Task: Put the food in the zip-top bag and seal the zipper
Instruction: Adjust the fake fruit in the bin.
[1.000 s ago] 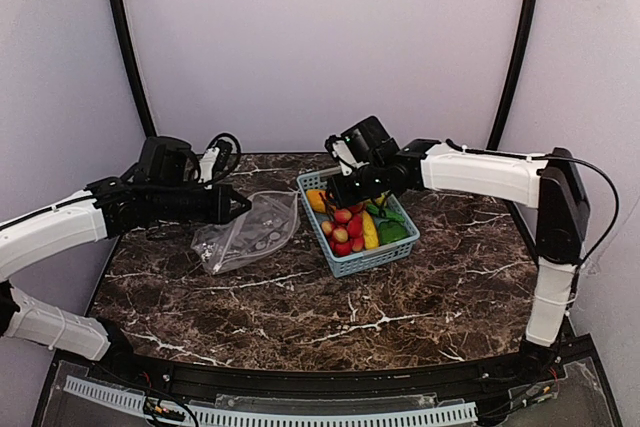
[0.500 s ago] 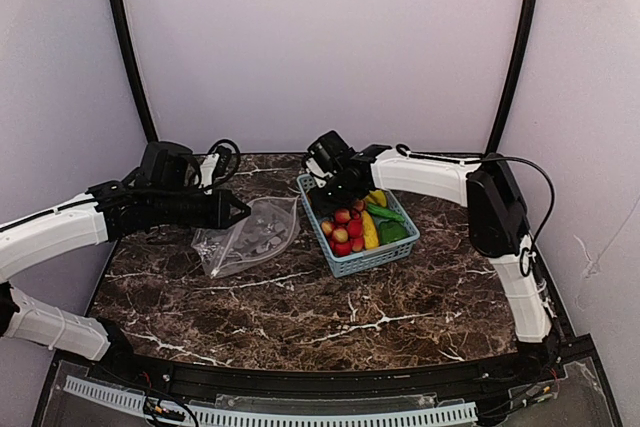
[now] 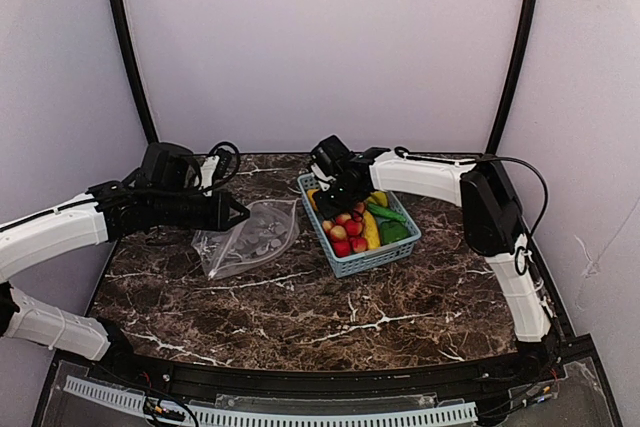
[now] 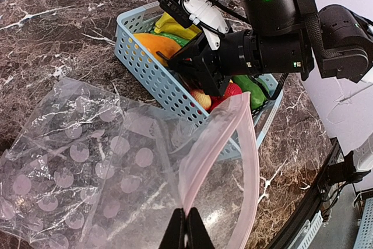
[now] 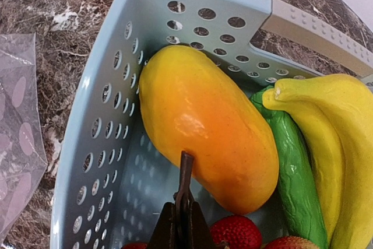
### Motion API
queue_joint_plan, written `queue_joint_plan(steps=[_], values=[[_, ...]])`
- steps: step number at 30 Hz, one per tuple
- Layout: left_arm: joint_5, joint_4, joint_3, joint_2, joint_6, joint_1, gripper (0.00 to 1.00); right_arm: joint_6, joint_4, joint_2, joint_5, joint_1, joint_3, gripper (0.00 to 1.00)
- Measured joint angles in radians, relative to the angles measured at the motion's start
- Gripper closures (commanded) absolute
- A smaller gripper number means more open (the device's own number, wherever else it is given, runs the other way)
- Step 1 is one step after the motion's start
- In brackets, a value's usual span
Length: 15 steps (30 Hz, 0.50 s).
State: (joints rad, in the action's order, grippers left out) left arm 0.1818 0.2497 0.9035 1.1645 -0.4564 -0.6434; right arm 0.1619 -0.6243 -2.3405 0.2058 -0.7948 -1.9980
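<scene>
The clear dotted zip-top bag (image 3: pixel 245 237) lies on the table left of the basket. My left gripper (image 4: pixel 186 225) is shut on its pink zipper (image 4: pixel 247 144) and holds the mouth open in a loop. The food lies in the light-blue basket (image 3: pixel 362 260): an orange fruit (image 5: pixel 204 121), yellow bananas (image 5: pixel 332 121), a green vegetable (image 5: pixel 294 167) and red fruits (image 5: pixel 236 232). My right gripper (image 5: pixel 182 225) is down in the basket's far left corner, shut on a thin brown stem (image 5: pixel 185 173) that points at the orange fruit. The bag (image 4: pixel 87 161) holds no food.
The basket's wall (image 5: pixel 105 144) stands close on the left of my right gripper, with a grey handle (image 5: pixel 315 27) at its far end. The bag's edge (image 5: pixel 17 132) lies just outside that wall. Dark marble table, black frame posts behind.
My right arm has swung left and lowered its gripper into the basket's far corner by the orange fruit. My left gripper has stayed on the zipper.
</scene>
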Motion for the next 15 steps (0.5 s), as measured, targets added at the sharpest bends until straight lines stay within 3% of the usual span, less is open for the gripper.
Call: queue_joint_plan(steps=[7, 15], values=[[-0.011, 0.017, 0.002, -0.006, 0.000, 0.000, 0.99, 0.043, 0.034, 0.077, -0.014, 0.021, 0.095, 1.00], [-0.014, 0.016, 0.001, -0.037, 0.000, 0.000, 0.99, 0.096, 0.149, 0.360, -0.052, 0.046, 0.315, 1.00]])
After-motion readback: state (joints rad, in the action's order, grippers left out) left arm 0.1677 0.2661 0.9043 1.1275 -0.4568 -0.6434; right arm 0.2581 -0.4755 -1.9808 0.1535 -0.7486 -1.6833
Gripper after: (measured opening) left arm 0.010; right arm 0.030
